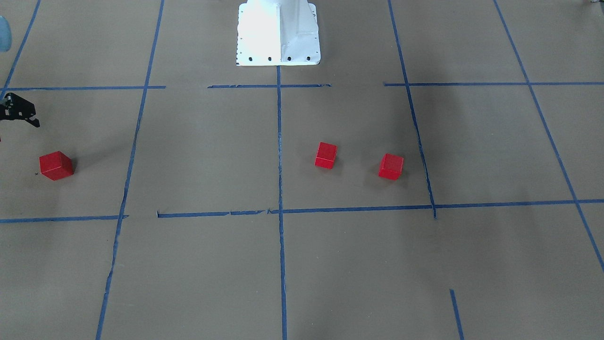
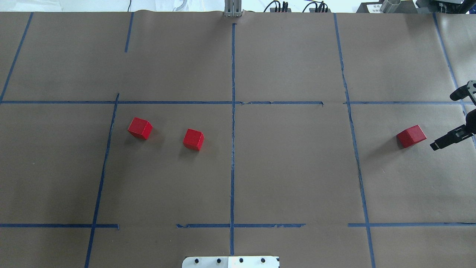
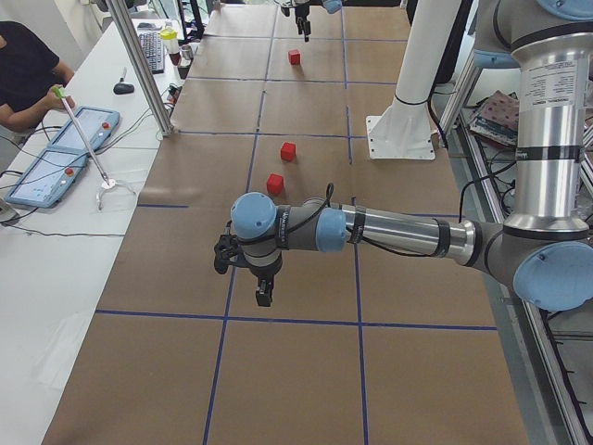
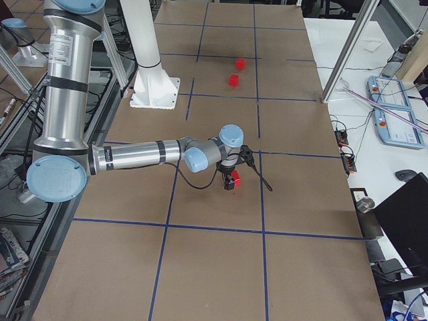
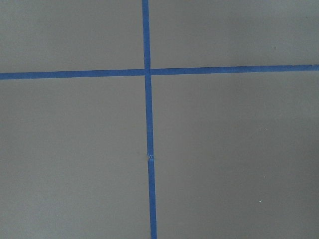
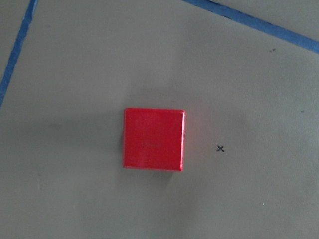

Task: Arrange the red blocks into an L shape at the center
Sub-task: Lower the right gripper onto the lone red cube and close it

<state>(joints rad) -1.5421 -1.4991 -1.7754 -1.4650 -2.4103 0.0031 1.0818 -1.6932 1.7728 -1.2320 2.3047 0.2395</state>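
The jaws of the right gripper (image 2: 443,122) are seen apart and empty above the first red block (image 2: 411,136), at three o'clock from the centre strip (image 2: 232,156). The left gripper's (image 3: 246,278) jaws are apart and empty too. A second block (image 2: 193,139) and third block (image 2: 140,128) lie at nine o'clock. Pickup is judged under way: descent, then closing, is called for.

Red blocks (image 2: 193,139), blue-taped brown paper (image 2: 55,167)
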